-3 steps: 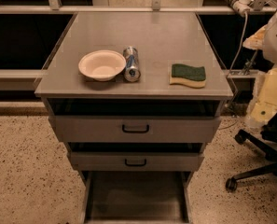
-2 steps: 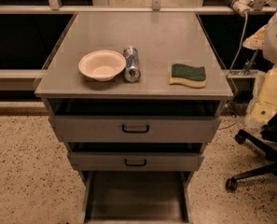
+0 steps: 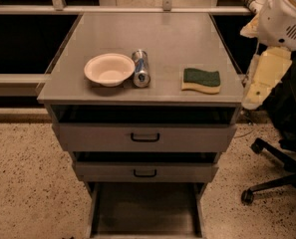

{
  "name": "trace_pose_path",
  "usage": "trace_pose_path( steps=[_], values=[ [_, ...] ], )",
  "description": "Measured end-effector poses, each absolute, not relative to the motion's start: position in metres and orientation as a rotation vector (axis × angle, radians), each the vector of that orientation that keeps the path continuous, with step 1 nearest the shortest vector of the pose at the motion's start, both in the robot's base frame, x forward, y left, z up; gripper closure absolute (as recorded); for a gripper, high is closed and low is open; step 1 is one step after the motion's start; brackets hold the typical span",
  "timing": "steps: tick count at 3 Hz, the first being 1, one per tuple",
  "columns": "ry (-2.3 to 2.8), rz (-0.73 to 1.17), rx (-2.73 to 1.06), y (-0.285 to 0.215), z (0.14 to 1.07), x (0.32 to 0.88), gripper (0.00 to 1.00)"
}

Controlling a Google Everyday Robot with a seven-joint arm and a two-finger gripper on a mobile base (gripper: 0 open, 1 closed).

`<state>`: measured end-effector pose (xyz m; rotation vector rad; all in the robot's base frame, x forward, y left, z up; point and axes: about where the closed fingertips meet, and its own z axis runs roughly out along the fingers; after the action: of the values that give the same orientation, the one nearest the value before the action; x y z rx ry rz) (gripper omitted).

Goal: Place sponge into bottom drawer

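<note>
The sponge (image 3: 201, 79), dark green over pale yellow foam, lies flat on the right part of the grey cabinet top (image 3: 152, 34). The bottom drawer (image 3: 146, 210) is pulled out at the foot of the cabinet and shows a shallow grey tray with nothing in it. The gripper (image 3: 255, 89) hangs at the end of the white and cream arm (image 3: 287, 14), just off the cabinet's right edge. It is to the right of the sponge, apart from it, and holds nothing that I can see.
A white bowl (image 3: 109, 68) and a metal can lying on its side (image 3: 140, 68) sit left of the sponge. The two upper drawers (image 3: 145, 137) with black handles are slightly out. A black office chair base (image 3: 274, 176) stands on the speckled floor at right.
</note>
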<state>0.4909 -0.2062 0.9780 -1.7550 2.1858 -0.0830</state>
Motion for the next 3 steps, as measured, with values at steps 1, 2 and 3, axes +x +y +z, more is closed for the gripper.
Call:
trace_pose_path(
  steps=[1,2,3],
  values=[
    [2.172,-0.069,-1.749,-0.198,0.985,0.536,0.00],
    [2.147,-0.082,-1.732,-0.196,0.994,0.543,0.00],
    [2.217,-0.129,-1.601,-0.216,0.990,0.558,0.00]
  ],
)
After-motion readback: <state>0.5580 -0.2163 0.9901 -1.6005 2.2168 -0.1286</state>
